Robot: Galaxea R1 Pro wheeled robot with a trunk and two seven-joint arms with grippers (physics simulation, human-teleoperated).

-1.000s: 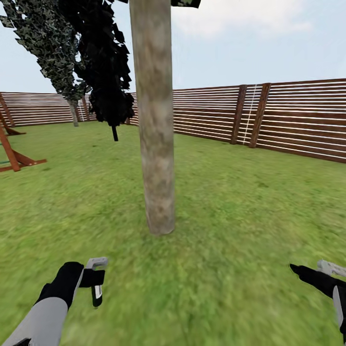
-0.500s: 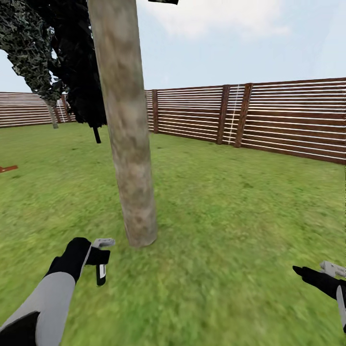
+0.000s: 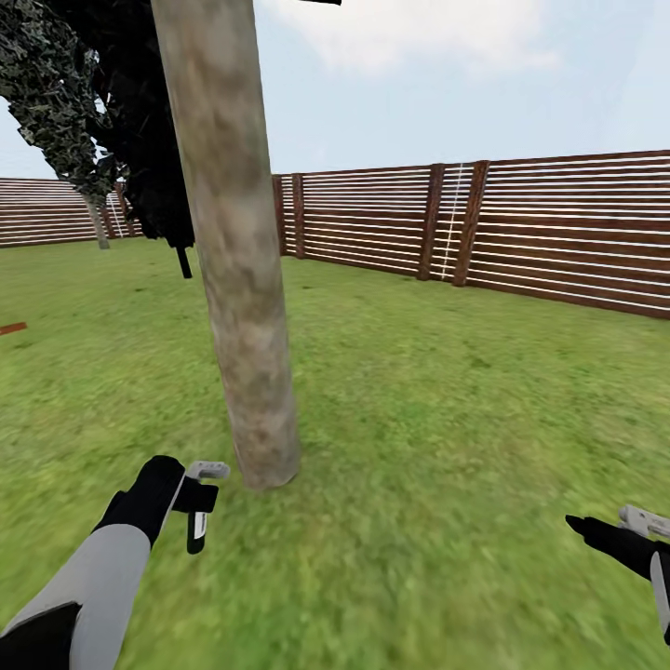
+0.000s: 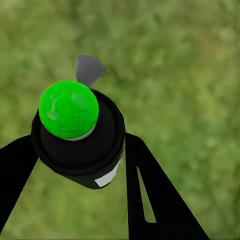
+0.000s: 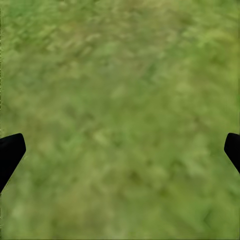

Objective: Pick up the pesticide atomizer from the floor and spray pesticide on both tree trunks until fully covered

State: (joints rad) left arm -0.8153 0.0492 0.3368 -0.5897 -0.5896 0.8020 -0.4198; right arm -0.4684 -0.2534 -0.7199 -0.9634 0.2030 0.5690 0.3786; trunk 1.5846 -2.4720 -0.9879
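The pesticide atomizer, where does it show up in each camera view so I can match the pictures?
Head view: the pesticide atomizer hangs low at left in the left gripper, just short of the tree trunk.
Left wrist view: it sits centre-left between the black fingers, green ball on top.
Right wrist view: not in it.
Shared landmark: the grass beneath.
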